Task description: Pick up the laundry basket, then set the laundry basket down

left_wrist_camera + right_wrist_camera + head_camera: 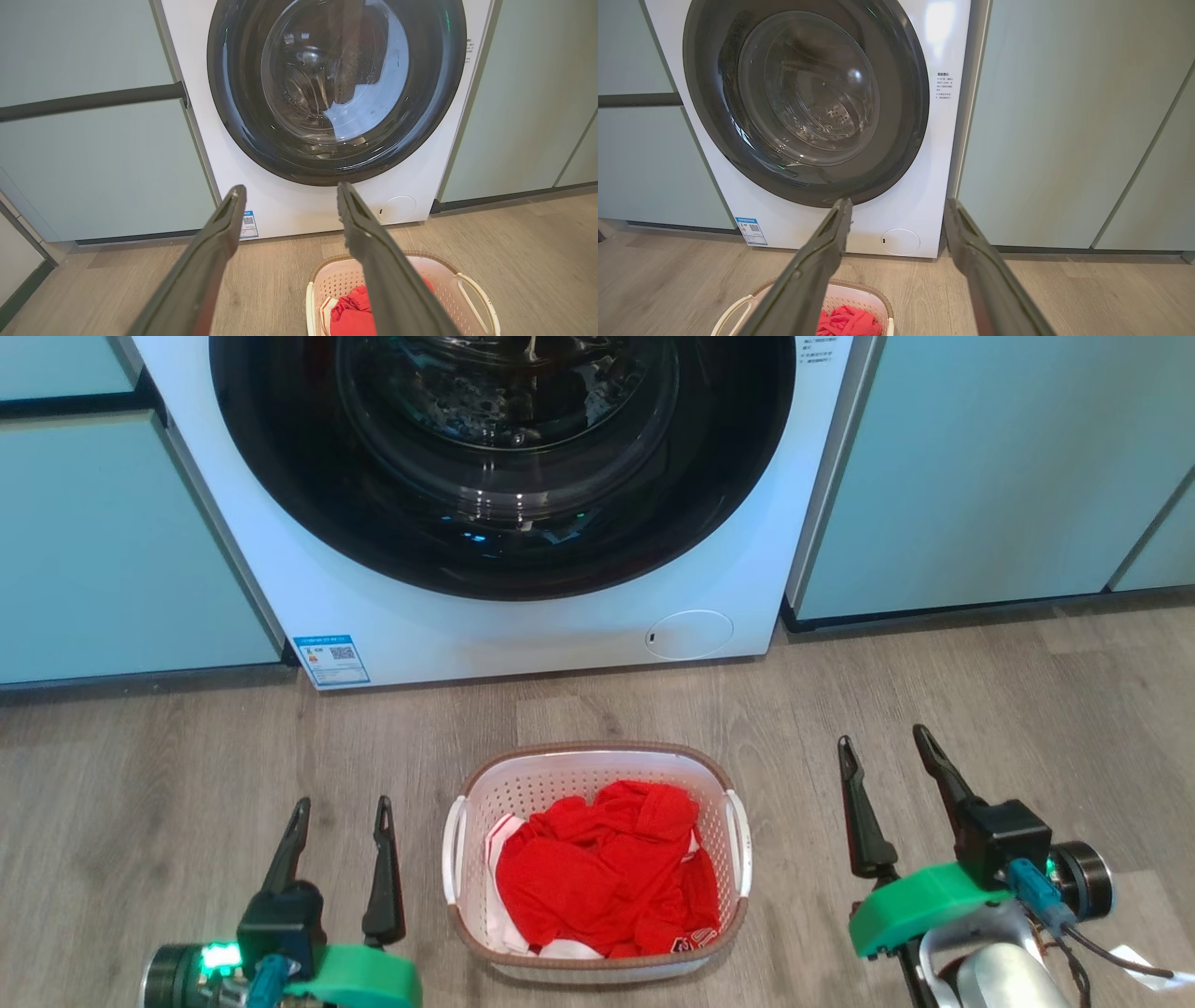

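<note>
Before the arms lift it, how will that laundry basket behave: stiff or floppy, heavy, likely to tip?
The laundry basket looks like perforated moulded plastic, so probably stiff. It holds only some red clothes, so likely light. Lifted by both side handles it should stay level; by one, it would probably tilt.

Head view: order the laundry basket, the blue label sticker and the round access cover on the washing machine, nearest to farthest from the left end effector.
1. Laundry basket, on the floor just right of the left end effector.
2. Blue label sticker, ahead, at the washing machine's lower left corner.
3. Round access cover, ahead and right, at its lower right.
</note>
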